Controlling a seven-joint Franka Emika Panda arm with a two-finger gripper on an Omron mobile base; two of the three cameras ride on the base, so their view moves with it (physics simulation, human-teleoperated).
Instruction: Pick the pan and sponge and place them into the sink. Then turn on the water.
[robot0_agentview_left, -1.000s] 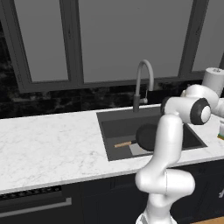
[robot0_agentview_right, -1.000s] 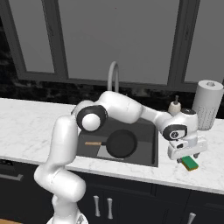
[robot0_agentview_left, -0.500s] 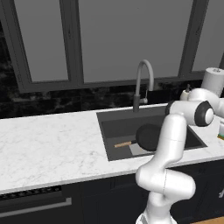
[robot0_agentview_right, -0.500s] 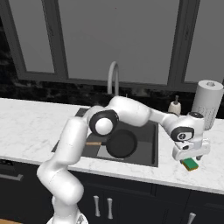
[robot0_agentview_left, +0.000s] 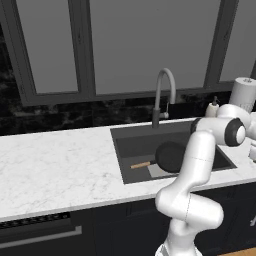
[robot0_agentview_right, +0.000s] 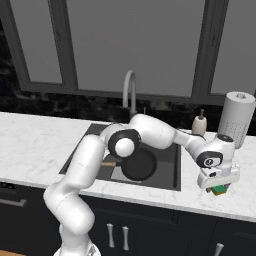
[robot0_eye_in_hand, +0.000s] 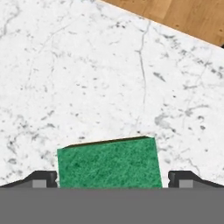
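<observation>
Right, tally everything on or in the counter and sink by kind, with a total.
Pan, in the sink: 1
Sponge, on the counter: 1
Faucet: 1
Soap bottle: 1
Paper towel roll: 1
Total: 5

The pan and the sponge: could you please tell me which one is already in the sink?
The pan: it lies inside the sink, while the sponge is on the counter.

The white arm reaches out far to the robot's right, elbow bent, wrist turned downward. Its pincer (robot0_agentview_right: 218, 184) points straight down, low, with both dark fingertips (robot0_eye_in_hand: 43, 178) spread wide apart.
</observation>
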